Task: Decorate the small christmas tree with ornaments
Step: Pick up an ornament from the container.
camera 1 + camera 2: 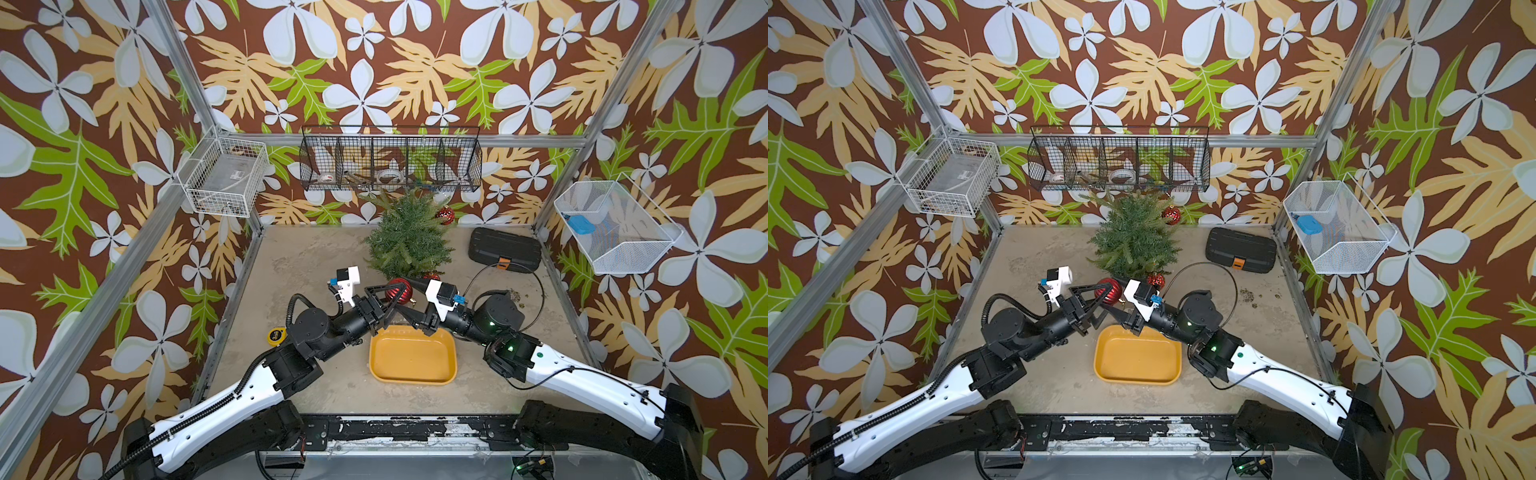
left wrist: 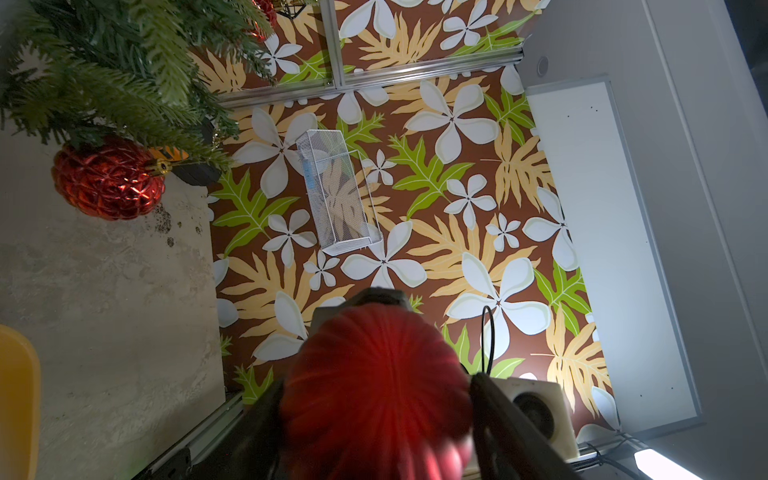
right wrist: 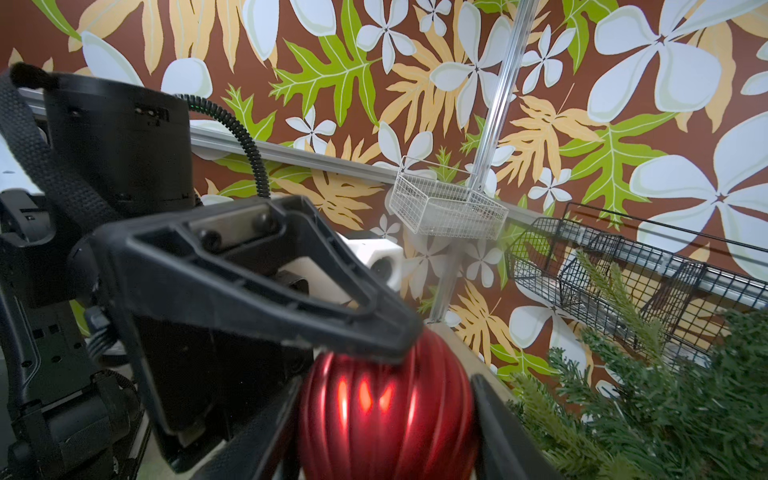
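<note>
The small christmas tree stands at the back of the table. One glittery red ornament hangs at its upper right, and another hangs low at its front. Both grippers meet at the ribbed red ornament in front of the tree. My right gripper is shut on it, with both fingers against its sides. My left gripper stands open around the same ball, its fingers just off the sides. One left finger lies across the ball's top.
An empty yellow tray sits just in front of both grippers. A black case lies at the back right and a yellow tape measure at the left. Wire baskets hang on the back and side walls.
</note>
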`<action>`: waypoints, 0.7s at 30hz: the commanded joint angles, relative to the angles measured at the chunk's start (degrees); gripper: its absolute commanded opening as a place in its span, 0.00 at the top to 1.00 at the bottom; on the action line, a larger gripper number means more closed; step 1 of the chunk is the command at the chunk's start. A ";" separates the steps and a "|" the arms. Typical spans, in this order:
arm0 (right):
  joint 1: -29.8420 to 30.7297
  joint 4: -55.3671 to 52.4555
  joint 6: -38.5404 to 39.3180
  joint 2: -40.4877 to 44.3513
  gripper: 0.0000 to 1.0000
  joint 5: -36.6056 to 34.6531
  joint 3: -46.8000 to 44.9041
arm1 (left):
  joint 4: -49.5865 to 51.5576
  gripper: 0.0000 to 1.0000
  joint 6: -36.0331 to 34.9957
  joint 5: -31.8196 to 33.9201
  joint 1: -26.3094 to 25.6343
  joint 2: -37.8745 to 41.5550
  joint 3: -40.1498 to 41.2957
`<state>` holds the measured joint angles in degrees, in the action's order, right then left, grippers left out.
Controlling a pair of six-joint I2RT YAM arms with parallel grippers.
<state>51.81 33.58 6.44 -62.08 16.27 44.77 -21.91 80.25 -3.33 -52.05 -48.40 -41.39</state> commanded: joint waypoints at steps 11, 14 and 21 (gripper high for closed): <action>0.02 -13.55 9.82 10.56 0.49 5.81 -1.32 | 22.17 0.08 -27.44 -3.04 -0.05 4.54 -12.00; 0.04 -18.77 13.60 13.93 0.49 12.94 -1.28 | 28.24 0.09 -34.39 -8.32 -0.05 4.65 -16.02; 0.11 -28.99 23.76 18.57 0.48 20.03 1.45 | 35.36 0.11 -36.16 -24.01 -0.05 3.34 -18.22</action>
<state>51.79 9.93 24.67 -44.07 32.38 45.12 8.47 46.13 -18.48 -52.05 -44.51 -59.77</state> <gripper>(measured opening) 0.556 0.894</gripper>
